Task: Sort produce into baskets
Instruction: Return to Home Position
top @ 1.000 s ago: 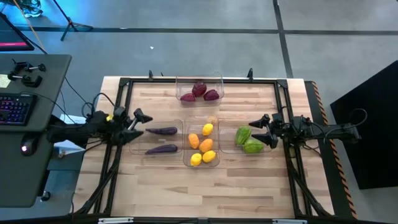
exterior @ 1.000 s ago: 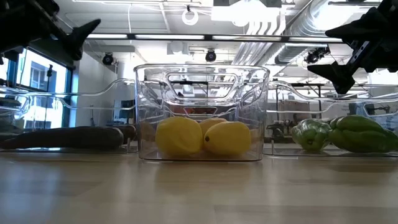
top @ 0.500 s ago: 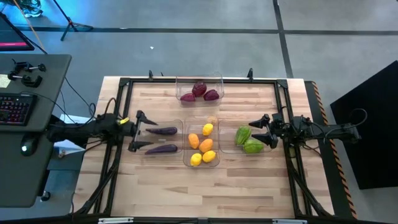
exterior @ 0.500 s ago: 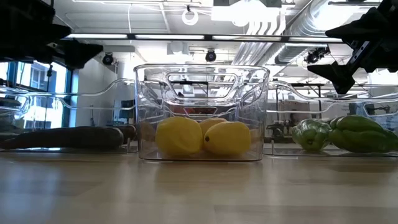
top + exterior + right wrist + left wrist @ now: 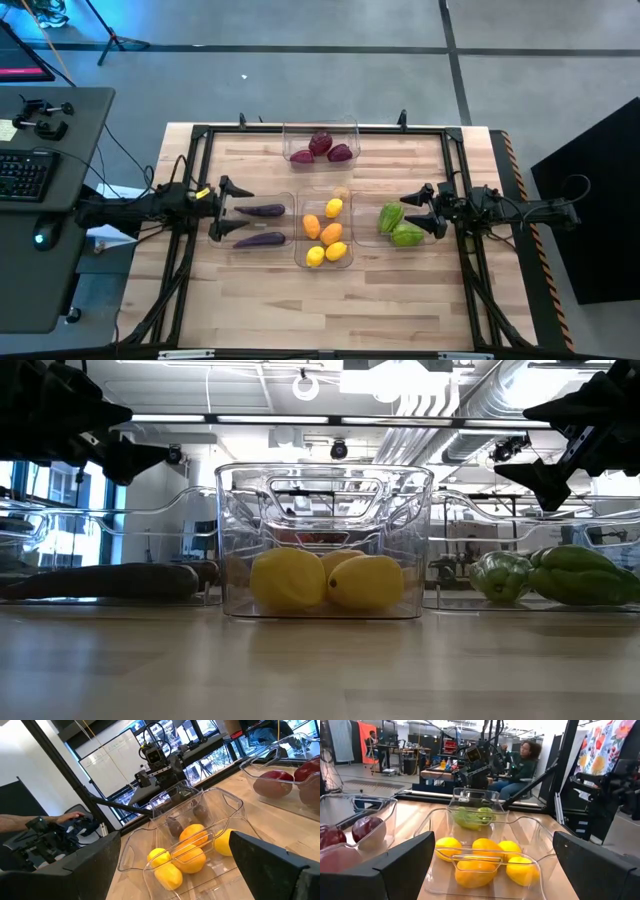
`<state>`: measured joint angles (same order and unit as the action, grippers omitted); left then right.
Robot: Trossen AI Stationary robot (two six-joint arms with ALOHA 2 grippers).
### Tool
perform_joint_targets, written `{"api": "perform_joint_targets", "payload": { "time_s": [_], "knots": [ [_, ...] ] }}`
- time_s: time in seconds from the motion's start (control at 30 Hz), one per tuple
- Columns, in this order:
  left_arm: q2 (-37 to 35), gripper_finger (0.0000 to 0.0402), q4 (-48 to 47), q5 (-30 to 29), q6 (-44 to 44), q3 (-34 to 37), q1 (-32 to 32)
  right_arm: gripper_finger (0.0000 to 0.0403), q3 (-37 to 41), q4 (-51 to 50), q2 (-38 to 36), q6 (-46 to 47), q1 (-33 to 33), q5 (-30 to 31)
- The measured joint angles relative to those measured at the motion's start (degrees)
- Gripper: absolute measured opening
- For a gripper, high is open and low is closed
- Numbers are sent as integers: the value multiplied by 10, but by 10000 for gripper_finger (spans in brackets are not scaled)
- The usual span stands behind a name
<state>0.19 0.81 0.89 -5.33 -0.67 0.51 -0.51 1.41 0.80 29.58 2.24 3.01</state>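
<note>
The left gripper hangs with jaws wide apart near the long dark purple eggplants; the right gripper, jaws likewise apart, near the green ridged vegetables.

Bright, even overhead light; soft shadows.

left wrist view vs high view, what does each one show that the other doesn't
Only the left wrist view shows a seated person in the room behind. Only the high view shows the two eggplants, the keyboard off to the side, and the left gripper seen from above, open. Both show the yellow and orange fruit in the middle, the green vegetables, the red fruit and the right arm.
</note>
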Motion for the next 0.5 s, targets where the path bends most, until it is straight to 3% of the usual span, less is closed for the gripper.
{"api": "perform_joint_targets", "payload": {
  "time_s": [0.5],
  "knots": [
    [2, 394, 1, -1, -5, 0, 0, 362, 0, 0, 0, 0, 0, 0]
  ]
}}
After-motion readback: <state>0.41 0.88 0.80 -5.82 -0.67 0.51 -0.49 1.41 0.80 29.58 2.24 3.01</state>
